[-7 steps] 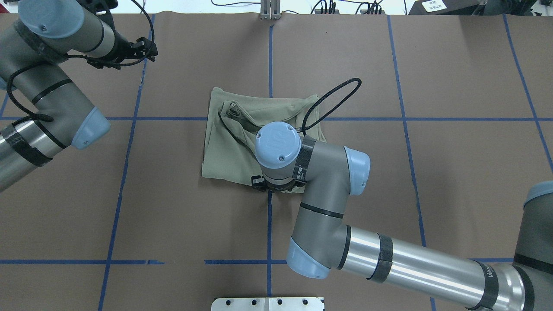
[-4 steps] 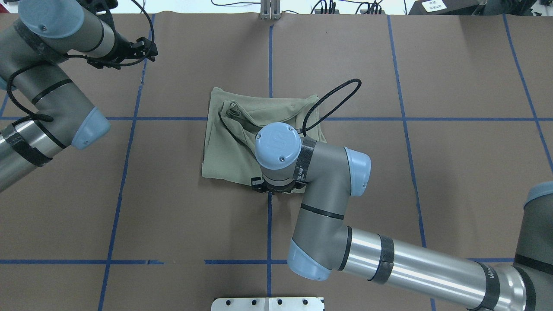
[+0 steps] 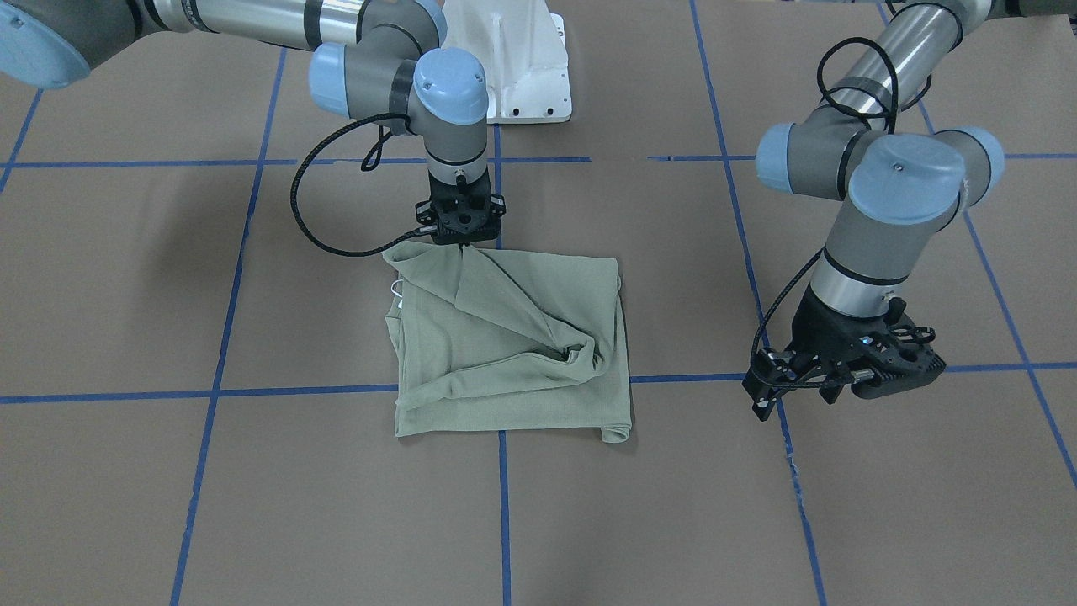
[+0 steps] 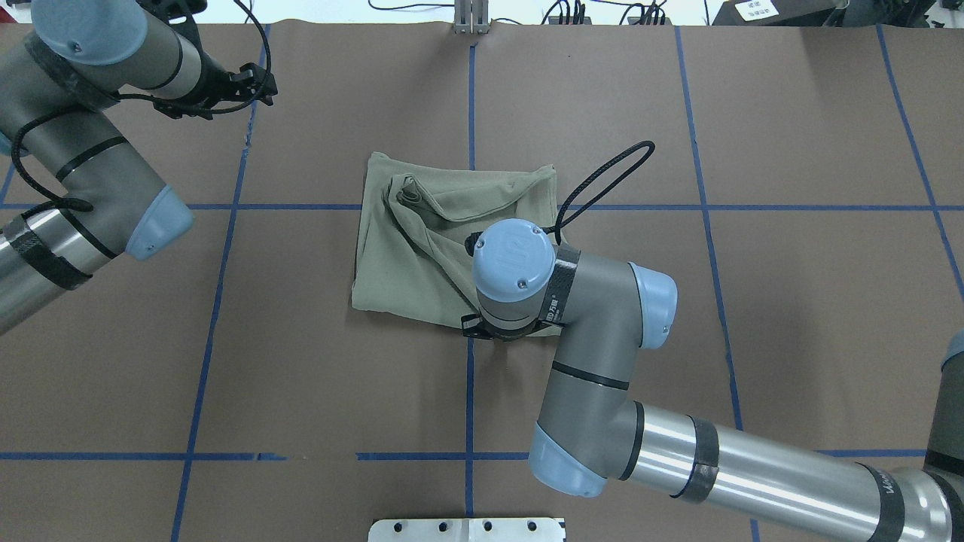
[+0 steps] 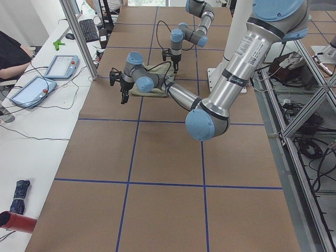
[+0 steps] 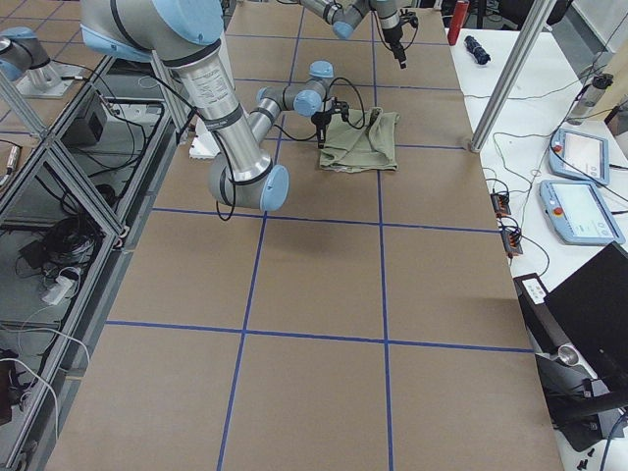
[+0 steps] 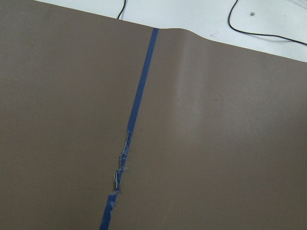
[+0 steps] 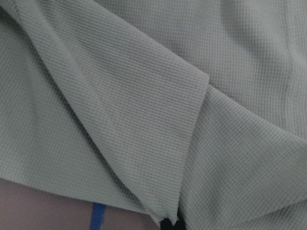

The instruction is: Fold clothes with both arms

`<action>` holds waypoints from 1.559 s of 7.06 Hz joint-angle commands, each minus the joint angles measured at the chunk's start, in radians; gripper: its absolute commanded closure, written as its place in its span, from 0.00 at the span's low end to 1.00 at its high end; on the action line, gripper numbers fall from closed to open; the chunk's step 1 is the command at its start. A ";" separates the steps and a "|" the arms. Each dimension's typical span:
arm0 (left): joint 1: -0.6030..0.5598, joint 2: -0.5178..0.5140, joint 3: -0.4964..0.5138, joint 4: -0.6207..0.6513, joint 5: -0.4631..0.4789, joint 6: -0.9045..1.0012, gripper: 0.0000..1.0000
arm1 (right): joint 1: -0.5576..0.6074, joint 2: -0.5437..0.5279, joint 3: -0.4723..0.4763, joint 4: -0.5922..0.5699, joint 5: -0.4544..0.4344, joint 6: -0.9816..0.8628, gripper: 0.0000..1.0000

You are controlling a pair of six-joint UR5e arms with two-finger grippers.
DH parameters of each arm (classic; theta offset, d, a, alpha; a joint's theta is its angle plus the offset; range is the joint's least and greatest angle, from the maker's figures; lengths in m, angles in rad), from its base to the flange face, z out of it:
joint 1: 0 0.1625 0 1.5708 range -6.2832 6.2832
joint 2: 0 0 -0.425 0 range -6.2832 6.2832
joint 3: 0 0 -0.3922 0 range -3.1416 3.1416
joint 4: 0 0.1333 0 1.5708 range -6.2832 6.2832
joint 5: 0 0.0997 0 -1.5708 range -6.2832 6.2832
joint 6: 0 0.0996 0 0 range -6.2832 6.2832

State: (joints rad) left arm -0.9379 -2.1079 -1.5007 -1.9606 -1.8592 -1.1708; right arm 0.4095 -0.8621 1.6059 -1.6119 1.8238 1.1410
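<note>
The sage-green shirt (image 3: 522,337) lies folded into a rough rectangle at the middle of the brown table, with a sleeve bunched across its top layer (image 4: 410,226). My right gripper (image 3: 460,241) points straight down at the shirt's edge nearest the robot. It is shut on a pinch of the cloth, which rises to it in a small peak. The right wrist view is filled with knit fabric (image 8: 144,96), a fold ending at a black fingertip (image 8: 169,224). My left gripper (image 3: 841,374) hovers open over bare table well to the robot's left (image 4: 254,83), apart from the shirt.
Blue tape lines (image 4: 471,98) divide the brown paper cover into squares, and one strip is torn (image 7: 120,167). The white base pedestal (image 3: 513,67) stands at the robot's edge. A person and tablets (image 5: 60,65) are at the white desk beyond the table's far side.
My right arm has shifted a little to the robot's right along the shirt's near edge, and its gripper has closed on the cloth. Its cable loop swung with it. The left arm has barely moved.
</note>
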 commanded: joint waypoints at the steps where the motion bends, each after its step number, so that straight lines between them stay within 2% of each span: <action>1: -0.001 0.000 -0.001 0.000 0.000 -0.001 0.02 | 0.002 -0.011 0.028 0.003 -0.007 -0.004 1.00; 3: -0.001 -0.001 0.000 0.002 0.000 -0.001 0.02 | 0.075 -0.008 0.045 0.010 -0.001 -0.030 1.00; 4: -0.002 -0.007 -0.001 0.008 0.000 -0.001 0.02 | 0.133 -0.005 0.042 0.013 -0.003 -0.115 1.00; 5: -0.004 -0.012 -0.001 0.011 0.000 -0.001 0.02 | 0.172 -0.003 0.011 0.053 -0.003 -0.136 1.00; 7: -0.007 -0.017 -0.001 0.012 -0.012 -0.003 0.02 | 0.238 0.062 -0.201 0.212 -0.003 -0.127 1.00; 8: -0.007 -0.021 -0.001 0.014 -0.012 -0.003 0.02 | 0.267 0.118 -0.286 0.220 0.003 -0.127 1.00; 9: -0.007 -0.021 -0.001 0.011 -0.012 -0.003 0.02 | 0.293 0.144 -0.337 0.221 0.021 -0.127 1.00; 11: -0.007 -0.021 0.000 0.011 -0.012 -0.003 0.02 | 0.315 0.130 -0.366 0.219 0.028 -0.133 1.00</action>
State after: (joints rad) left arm -0.9449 -2.1289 -1.5016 -1.9494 -1.8714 -1.1735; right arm 0.7094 -0.7268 1.2628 -1.3929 1.8474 1.0119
